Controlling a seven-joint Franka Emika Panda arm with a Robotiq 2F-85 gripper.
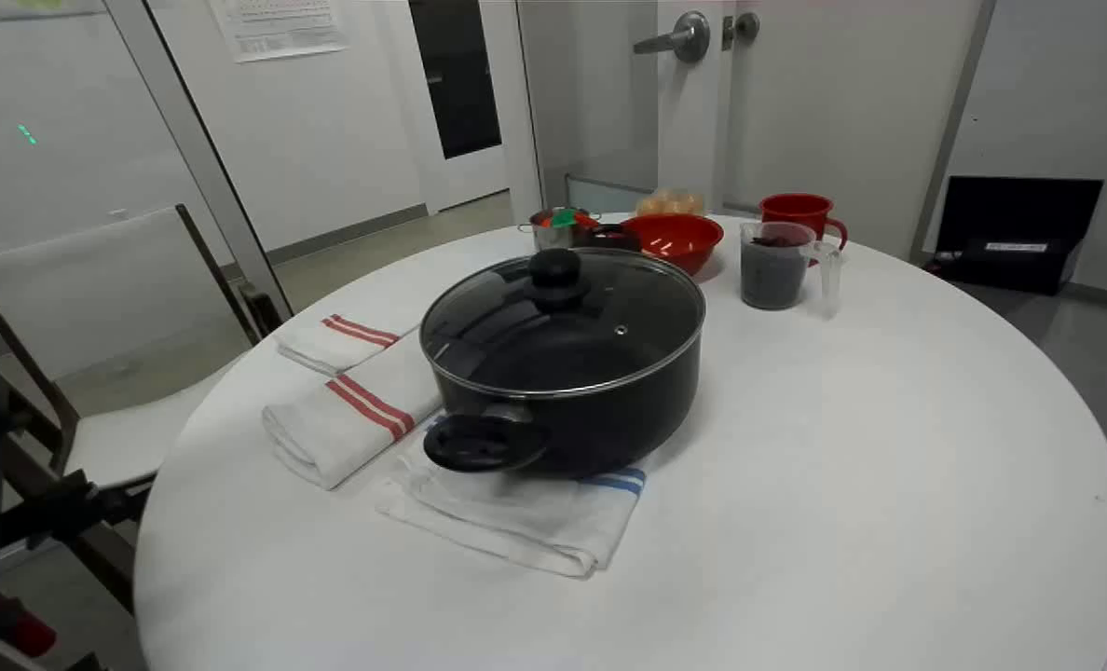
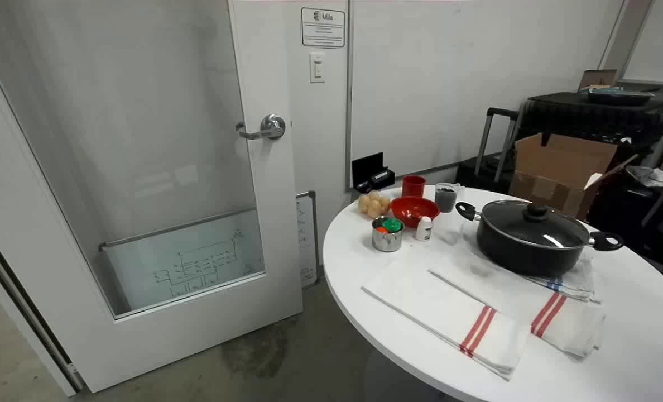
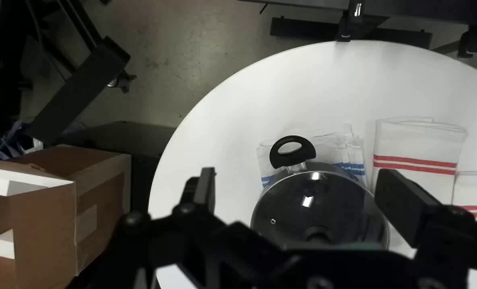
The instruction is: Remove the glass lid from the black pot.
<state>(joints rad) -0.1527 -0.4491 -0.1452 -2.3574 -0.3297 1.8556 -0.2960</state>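
The black pot (image 1: 609,433) stands on a folded, blue-striped towel on the white round table; it also shows in an exterior view (image 2: 521,254) and in the wrist view (image 3: 327,167). The glass lid (image 1: 526,345), with metal rim and black knob, lies flat on the pot; it shows in an exterior view (image 2: 510,220) and in the wrist view (image 3: 335,200). My gripper (image 3: 296,174) is open and empty, above the pot and apart from it, with the lid seen between its fingers. The gripper's body partly hides the knob and the lid's lower part. The gripper is not in either exterior view.
Red-striped towels (image 1: 353,419) lie beside the pot. A red bowl (image 2: 412,209), a steel cup (image 2: 387,240), a white bottle (image 2: 423,230), a red mug (image 1: 796,210) and a measuring cup (image 1: 772,275) stand nearby. A cardboard box (image 3: 45,224) is beyond the table edge.
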